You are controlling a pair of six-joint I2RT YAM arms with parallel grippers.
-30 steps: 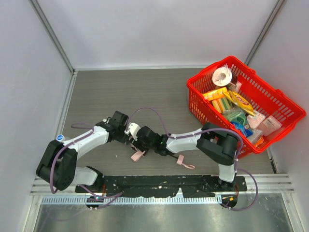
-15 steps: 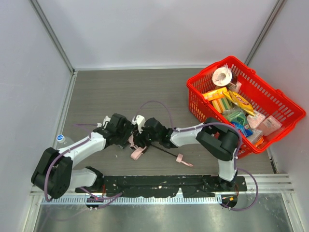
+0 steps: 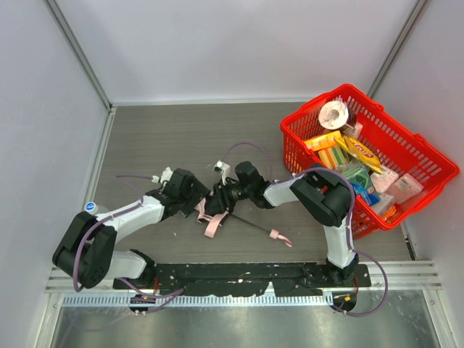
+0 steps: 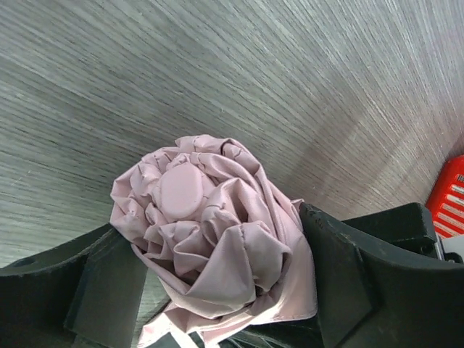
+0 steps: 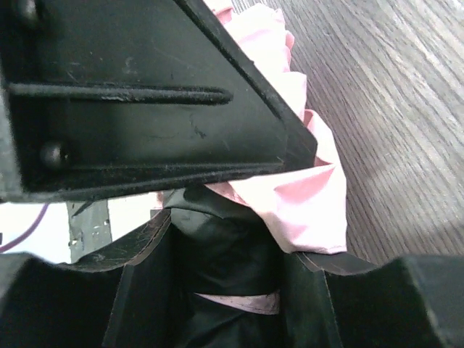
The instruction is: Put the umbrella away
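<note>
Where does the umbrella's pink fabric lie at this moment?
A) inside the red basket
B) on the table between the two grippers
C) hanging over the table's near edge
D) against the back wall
B: in the top view the umbrella lies on the table, with the left gripper and the right gripper either side of its fabric, well apart from the red basket.

Camera layout: one fixed overhead, two wrist close-ups.
The top view looks steeply down from above and behind the arm bases, far enough off to take in the whole table (image 3: 167, 138) and basket (image 3: 296, 154). The left wrist camera sits very near and looks past the left gripper's fingers (image 4: 362, 290) at the umbrella (image 4: 210, 239), with the basket at its right edge. The right wrist camera sits nearer still and looks past the right gripper's fingers (image 5: 377, 304) from the opposite side. All three views share the umbrella.
</note>
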